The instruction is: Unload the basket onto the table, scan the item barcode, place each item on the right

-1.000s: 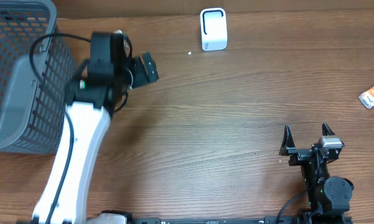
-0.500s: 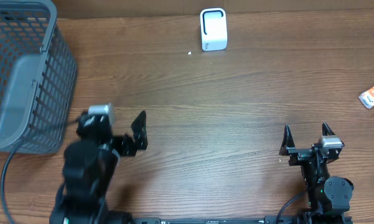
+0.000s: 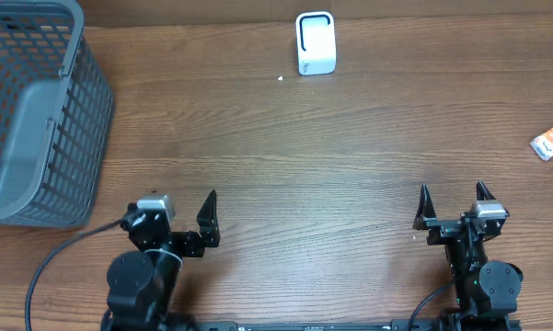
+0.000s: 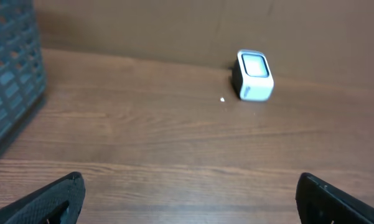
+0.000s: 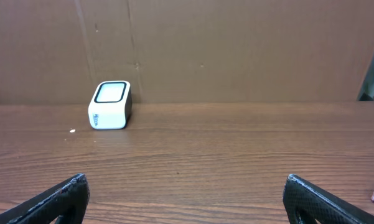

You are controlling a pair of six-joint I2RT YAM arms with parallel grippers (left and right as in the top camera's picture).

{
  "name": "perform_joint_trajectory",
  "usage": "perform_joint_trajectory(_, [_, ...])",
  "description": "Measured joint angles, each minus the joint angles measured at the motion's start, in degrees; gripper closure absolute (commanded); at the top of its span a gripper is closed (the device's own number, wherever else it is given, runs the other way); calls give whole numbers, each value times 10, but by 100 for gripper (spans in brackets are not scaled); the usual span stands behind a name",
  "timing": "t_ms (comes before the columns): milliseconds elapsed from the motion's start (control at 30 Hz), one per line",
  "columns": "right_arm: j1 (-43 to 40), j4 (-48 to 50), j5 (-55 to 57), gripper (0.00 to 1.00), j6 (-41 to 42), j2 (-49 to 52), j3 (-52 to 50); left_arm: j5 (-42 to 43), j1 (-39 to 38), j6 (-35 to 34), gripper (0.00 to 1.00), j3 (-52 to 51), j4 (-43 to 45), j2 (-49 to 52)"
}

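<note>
**Hands spread, item far right**

Both my right hand and left hand are spread, empty. The item lies well right of the right one. Wooden worktop: scanner at the back, basket left.

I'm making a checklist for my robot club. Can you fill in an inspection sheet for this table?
Surface: wooden table, no spills seen.
Job's things: white scanner at the back; orange packet far right.
Clutter: grey basket at left; tiny white speck.
Grippers: left gripper and right gripper both open, holding nothing.
Cables: black cable beside the left arm.
Surroundings: brown cardboard wall.
</note>
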Motion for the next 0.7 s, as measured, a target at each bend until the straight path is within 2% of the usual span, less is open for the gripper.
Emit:
perform_joint_trajectory(233, [0,0,0,0,0,0,0,0,36,0,0,-84,68,-96])
perform_joint_trajectory(467, [0,0,0,0,0,0,0,0,38,8,0,-115,108,-132])
perform_joint_trajectory(600, [0,0,0,0,0,0,0,0,38,22,0,-131,170,-133])
perform_joint_trajectory(700, [0,0,0,0,0,0,0,0,38,33,0,-157,249,-134])
